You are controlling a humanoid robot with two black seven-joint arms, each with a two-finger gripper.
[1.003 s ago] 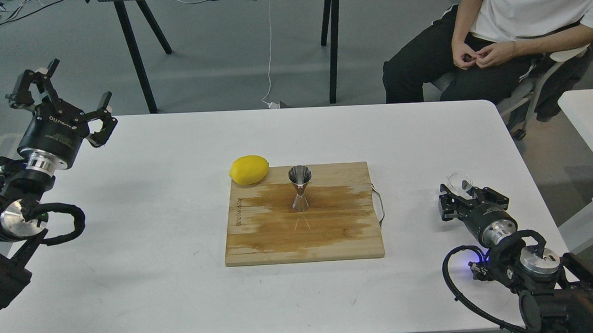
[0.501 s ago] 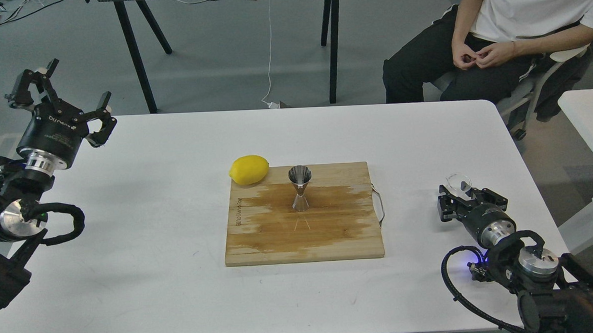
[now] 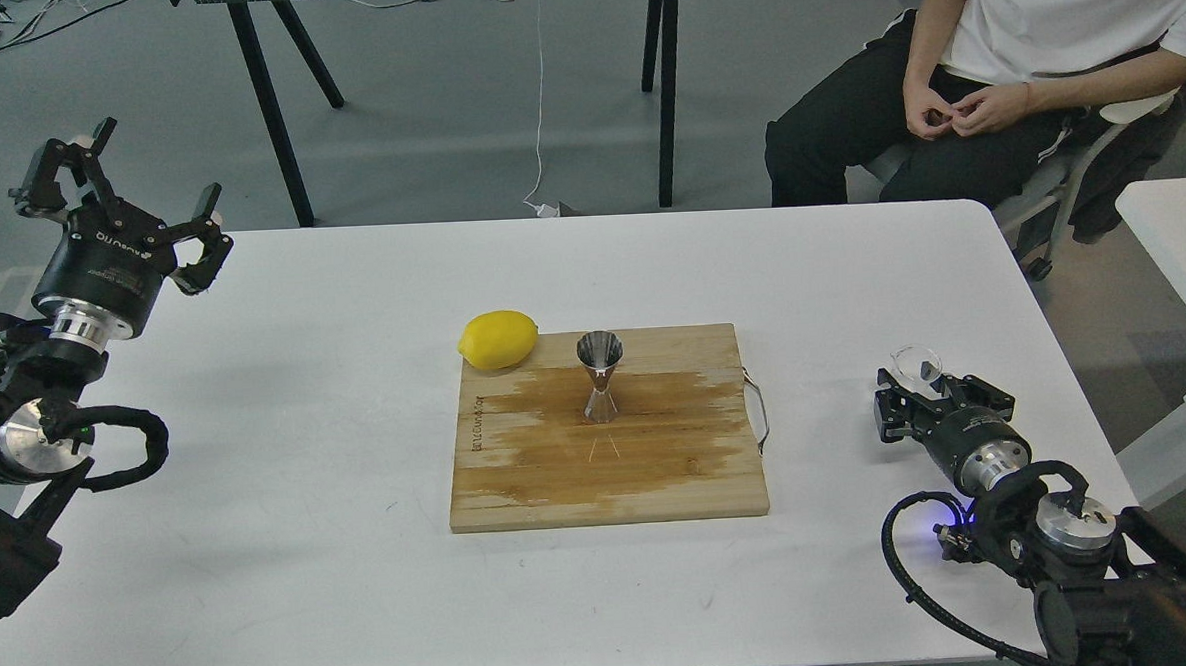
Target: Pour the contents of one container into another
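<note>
The clear glass cup [image 3: 916,364] is at the table's right side, level with the board's right end. My right gripper [image 3: 922,385] lies low over the table there, with a finger on each side of the cup, partly open. The steel jigger [image 3: 601,375] stands upright on the wooden cutting board [image 3: 659,470], near the board's middle, far to the left of the cup. My left gripper [image 3: 136,188] is raised past the table's far left corner, open and holding nothing.
A yellow lemon [image 3: 498,339] rests at the board's back left corner, close to the jigger. A metal handle [image 3: 760,411] sticks out of the board's right side. A seated person [image 3: 992,75] is beyond the table's far right corner.
My right gripper has opened wider. The left arm, jigger and lemon have stayed where they were.
</note>
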